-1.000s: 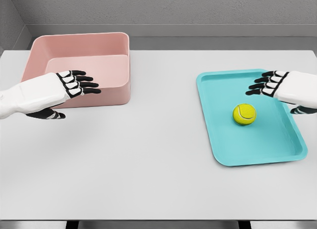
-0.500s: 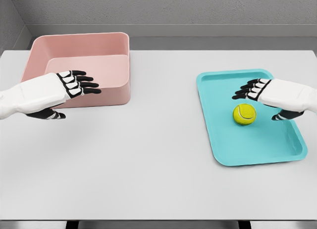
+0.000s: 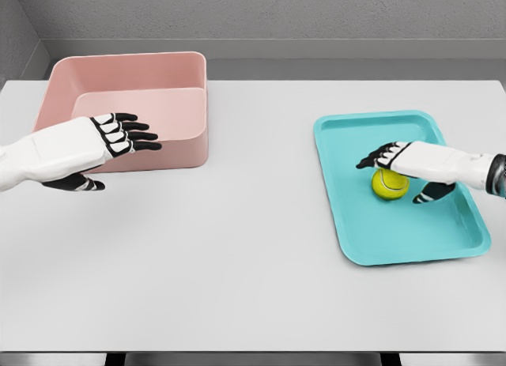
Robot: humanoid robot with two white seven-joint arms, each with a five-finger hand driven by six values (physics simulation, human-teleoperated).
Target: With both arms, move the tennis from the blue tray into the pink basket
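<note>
Sitting on the shallow turquoise plastic tray (image 3: 458, 239), the yellow-green tennis ball (image 3: 390, 184) lies directly beneath the right hand (image 3: 405, 162), fingers spread and not yet closed, while the open-fingered left hand (image 3: 103, 141) waits beside the far pink basket (image 3: 126, 69).

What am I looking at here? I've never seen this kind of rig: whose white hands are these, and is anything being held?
This is a simulator's render, seen from a camera on a humanoid robot's head. Its two white arms end in five-finger hands. On the grey table sit a pink basket and a blue tray carrying a yellow tennis ball. The right hand is over the ball, fingers spread, apparently not yet gripping. The left hand hovers open in front of the basket, holding nothing.
</note>
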